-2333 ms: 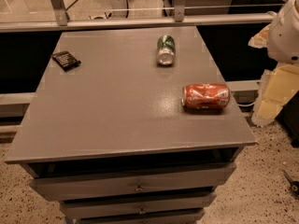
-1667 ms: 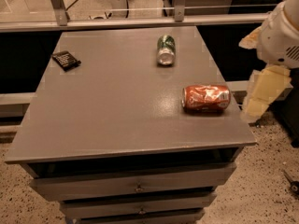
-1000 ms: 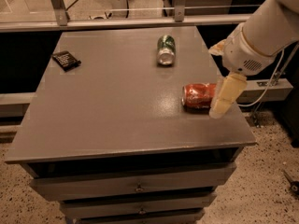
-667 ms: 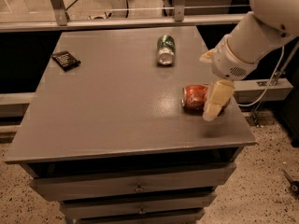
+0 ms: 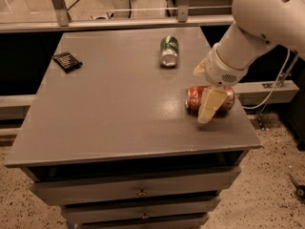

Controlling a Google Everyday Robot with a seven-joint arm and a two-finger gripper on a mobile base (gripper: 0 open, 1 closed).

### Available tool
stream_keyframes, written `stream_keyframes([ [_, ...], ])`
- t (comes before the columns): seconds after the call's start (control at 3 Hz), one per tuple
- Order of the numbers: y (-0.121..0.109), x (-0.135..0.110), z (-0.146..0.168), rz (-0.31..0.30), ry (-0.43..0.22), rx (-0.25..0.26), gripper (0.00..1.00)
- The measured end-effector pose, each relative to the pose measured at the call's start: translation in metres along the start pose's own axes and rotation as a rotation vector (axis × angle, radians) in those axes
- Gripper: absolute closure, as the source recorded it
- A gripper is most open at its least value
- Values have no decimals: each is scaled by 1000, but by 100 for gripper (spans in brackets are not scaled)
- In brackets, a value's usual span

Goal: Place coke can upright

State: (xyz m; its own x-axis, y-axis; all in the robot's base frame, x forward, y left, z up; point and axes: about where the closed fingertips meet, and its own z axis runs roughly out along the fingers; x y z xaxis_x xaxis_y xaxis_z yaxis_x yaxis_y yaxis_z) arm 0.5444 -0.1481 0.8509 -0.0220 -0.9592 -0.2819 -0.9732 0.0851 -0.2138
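Observation:
The coke can (image 5: 194, 98), red-orange with a silver end, lies on its side near the right edge of the grey table (image 5: 114, 109), its length running left to right. My gripper (image 5: 208, 109) hangs from the white arm (image 5: 248, 37) that reaches in from the upper right. It is low over the middle of the can, on the near side, and hides the can's middle. Whether it touches the can cannot be told.
A green can (image 5: 168, 50) lies on its side at the back of the table. A small black flat object (image 5: 67, 61) lies at the back left. Drawers (image 5: 138, 192) sit under the tabletop. A metal rail (image 5: 143, 22) runs behind the table.
The arm has swung in from the right of the table and lowered the gripper over the coke can. The can has not moved.

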Motion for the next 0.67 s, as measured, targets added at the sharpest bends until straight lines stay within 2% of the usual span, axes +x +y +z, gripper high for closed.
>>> stream_keyframes([
  [0.33,2,-1,8,-13,22,-12,41],
  [0.67,0,-8,-2,-14,30,-10,72],
])
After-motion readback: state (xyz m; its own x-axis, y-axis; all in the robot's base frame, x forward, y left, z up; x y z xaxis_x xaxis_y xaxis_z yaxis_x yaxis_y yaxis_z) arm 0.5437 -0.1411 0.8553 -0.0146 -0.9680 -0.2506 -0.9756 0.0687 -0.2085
